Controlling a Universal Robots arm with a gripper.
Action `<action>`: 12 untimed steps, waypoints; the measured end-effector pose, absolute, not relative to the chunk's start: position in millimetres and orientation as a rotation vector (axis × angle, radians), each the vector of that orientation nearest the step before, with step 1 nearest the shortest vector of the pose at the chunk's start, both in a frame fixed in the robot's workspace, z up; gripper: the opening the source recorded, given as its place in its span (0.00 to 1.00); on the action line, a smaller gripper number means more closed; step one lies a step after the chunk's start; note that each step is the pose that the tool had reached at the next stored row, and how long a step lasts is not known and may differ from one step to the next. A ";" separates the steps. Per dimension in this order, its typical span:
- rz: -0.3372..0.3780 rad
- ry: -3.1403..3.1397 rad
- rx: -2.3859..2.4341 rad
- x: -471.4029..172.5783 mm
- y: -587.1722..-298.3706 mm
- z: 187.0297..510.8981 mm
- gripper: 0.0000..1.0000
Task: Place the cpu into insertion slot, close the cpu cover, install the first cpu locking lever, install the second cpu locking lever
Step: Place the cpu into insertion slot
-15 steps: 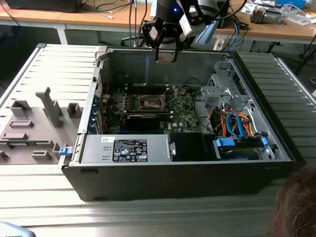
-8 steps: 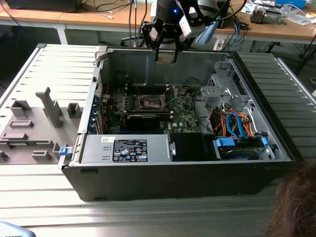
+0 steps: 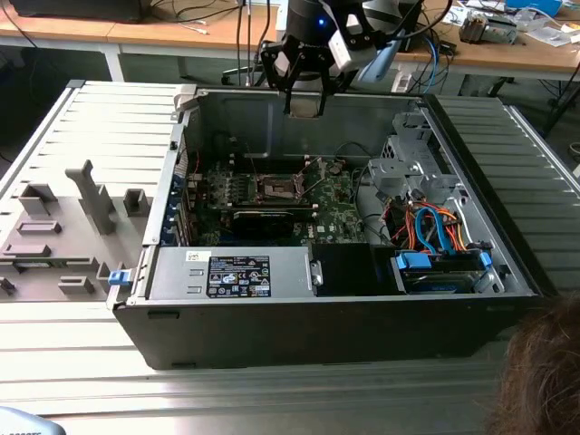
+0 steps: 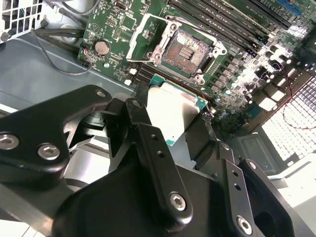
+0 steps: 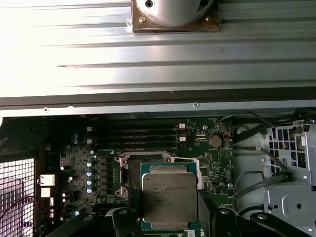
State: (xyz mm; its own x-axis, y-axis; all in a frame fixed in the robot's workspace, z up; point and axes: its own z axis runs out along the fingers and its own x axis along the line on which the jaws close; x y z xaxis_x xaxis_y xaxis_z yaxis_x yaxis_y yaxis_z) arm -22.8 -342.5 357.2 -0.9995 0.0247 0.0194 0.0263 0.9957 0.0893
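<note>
1. The gripper [image 3: 305,91] hangs over the open computer case [image 3: 272,331], near its back wall in the exterior view. Its black fingers [image 4: 148,143] are clamped on the cpu [image 5: 167,195], one on each of two opposite edges.
2. The cpu is a flat square chip. Its silver-grey metal lid faces the wrist cameras, with a narrow green border of board showing around it (the lid carries fine print).
3. It is held in the air, apart from the green motherboard [image 3: 340,204] below. In the first wrist view it overlaps part of the socket area.
4. The insertion slot [image 4: 185,49] is a dark square with a metal rim, and its contact field lies uncovered.
5. The cpu cover [image 4: 148,39], a thin silver frame plate, appears to stand lifted along one side of the slot.
</note>
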 end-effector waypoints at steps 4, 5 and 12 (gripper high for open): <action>-0.140 -3.120 -0.040 -22.8 -342.5 356.7 0.55; -0.140 -3.120 -0.040 -22.8 -342.5 353.7 0.55; -0.140 -3.120 -0.040 -22.9 -342.5 349.6 0.55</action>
